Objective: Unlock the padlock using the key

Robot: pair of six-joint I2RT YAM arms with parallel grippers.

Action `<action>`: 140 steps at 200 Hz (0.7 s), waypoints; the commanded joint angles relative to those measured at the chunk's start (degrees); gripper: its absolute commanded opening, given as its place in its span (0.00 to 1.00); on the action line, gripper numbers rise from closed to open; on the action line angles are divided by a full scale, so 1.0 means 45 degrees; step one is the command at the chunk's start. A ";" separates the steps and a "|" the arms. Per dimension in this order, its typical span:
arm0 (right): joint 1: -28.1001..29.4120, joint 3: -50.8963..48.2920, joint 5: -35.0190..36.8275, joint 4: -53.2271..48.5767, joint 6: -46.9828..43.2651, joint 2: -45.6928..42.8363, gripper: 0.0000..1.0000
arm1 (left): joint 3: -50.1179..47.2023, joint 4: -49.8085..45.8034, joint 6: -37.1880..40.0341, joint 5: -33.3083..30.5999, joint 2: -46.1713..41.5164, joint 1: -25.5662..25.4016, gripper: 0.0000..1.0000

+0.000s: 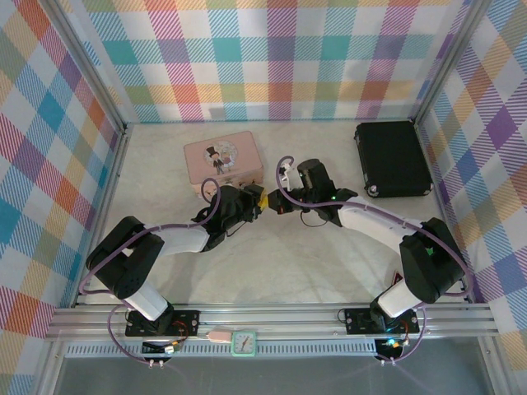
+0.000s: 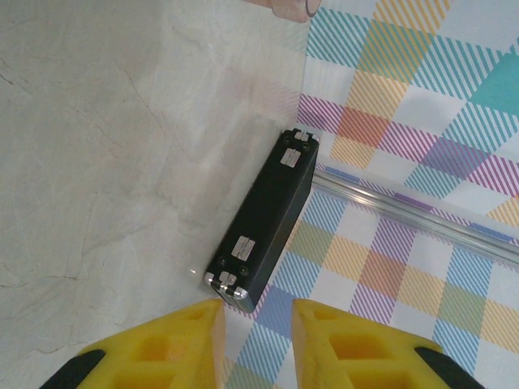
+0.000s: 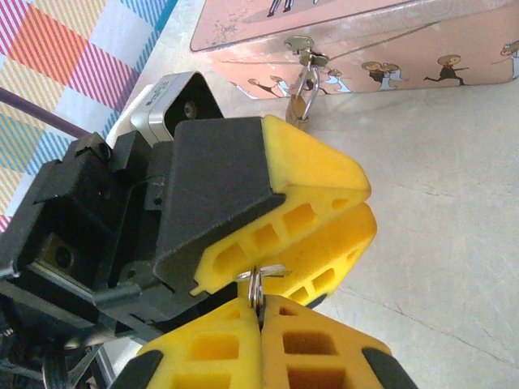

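Both arms are nose to nose in the middle of the table. The right gripper [image 3: 260, 314] has its yellow jaws pressed tight on the key [image 3: 259, 280], with just a silvery ring and a sliver of metal poking out at the tips. The left gripper [image 2: 258, 308] sits right against that spot. Its jaws are narrow, with a slim gap showing at the tips, and they have not actually pinched the key.

The padlock [image 3: 299, 104] is straight up the frame from the right wrist camera, at upper centre. It hangs from the hasp on the front wall of the pink tin [image 3: 422, 40], long axis dangling downward, body toward the grippers. From overhead the left arm looks the nearer one to the tin, so I'd guess the padlock falls to it.
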 commanded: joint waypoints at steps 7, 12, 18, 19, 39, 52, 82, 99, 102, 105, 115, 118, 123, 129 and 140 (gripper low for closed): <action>-0.0101 -0.0160 -0.0228 0.0120 -0.0159 -0.0459 0.00 | 0.0022 0.0524 0.0001 0.0024 0.0243 -0.0086 0.29; -0.0101 -0.0161 -0.0232 0.0117 -0.0169 -0.0447 0.00 | 0.0038 0.0553 0.0005 0.0024 0.0252 -0.0096 0.28; -0.0101 -0.0177 -0.0248 0.0120 -0.0159 -0.0442 0.00 | 0.0038 0.0566 -0.0022 0.0024 0.0273 -0.0097 0.28; -0.0101 -0.0179 -0.0250 0.0122 -0.0169 -0.0442 0.00 | 0.0038 0.0571 -0.0013 0.0024 0.0279 -0.0101 0.28; -0.0120 -0.0210 -0.0327 0.0173 -0.0137 -0.0412 0.00 | 0.0066 0.0673 -0.0019 0.0063 0.0343 -0.0092 0.19; -0.0121 -0.0239 -0.0329 0.0209 -0.0100 -0.0432 0.00 | 0.0058 0.0750 -0.0009 0.0059 0.0364 -0.0098 0.13; -0.0121 -0.0259 -0.0309 0.0202 -0.0120 -0.0461 0.00 | 0.0034 0.0822 -0.0040 0.0061 0.0403 -0.0094 0.02; -0.0140 -0.0278 -0.0329 0.0224 -0.0096 -0.0490 0.00 | 0.0019 0.0794 -0.0033 0.0044 0.0403 -0.0093 0.00; -0.0140 -0.0293 -0.0329 0.0222 -0.0097 -0.0499 0.00 | 0.0024 0.0791 -0.0025 0.0044 0.0406 -0.0089 0.00; -0.0150 -0.0297 -0.0320 0.0217 -0.0085 -0.0515 0.00 | 0.0036 0.0796 -0.0024 0.0044 0.0404 -0.0096 0.00; -0.0140 -0.0317 -0.0306 0.0259 -0.0082 -0.0557 0.00 | 0.0047 0.0793 -0.0015 0.0044 0.0422 -0.0086 0.00; -0.0140 -0.0317 -0.0307 0.0261 -0.0086 -0.0578 0.00 | 0.0039 0.0806 -0.0016 0.0044 0.0433 -0.0088 0.00; -0.0140 -0.0317 -0.0283 0.0261 -0.0081 -0.0578 0.00 | 0.0047 0.0814 -0.0014 0.0059 0.0459 -0.0086 0.00; -0.0154 -0.0317 -0.0288 0.0225 -0.0081 -0.0600 0.00 | 0.0066 0.0835 0.0024 0.0063 0.0488 -0.0096 0.00; -0.0206 -0.0242 -0.0310 0.0027 -0.0110 -0.0598 0.12 | 0.0110 0.0958 0.0238 0.0099 0.0530 -0.0076 0.00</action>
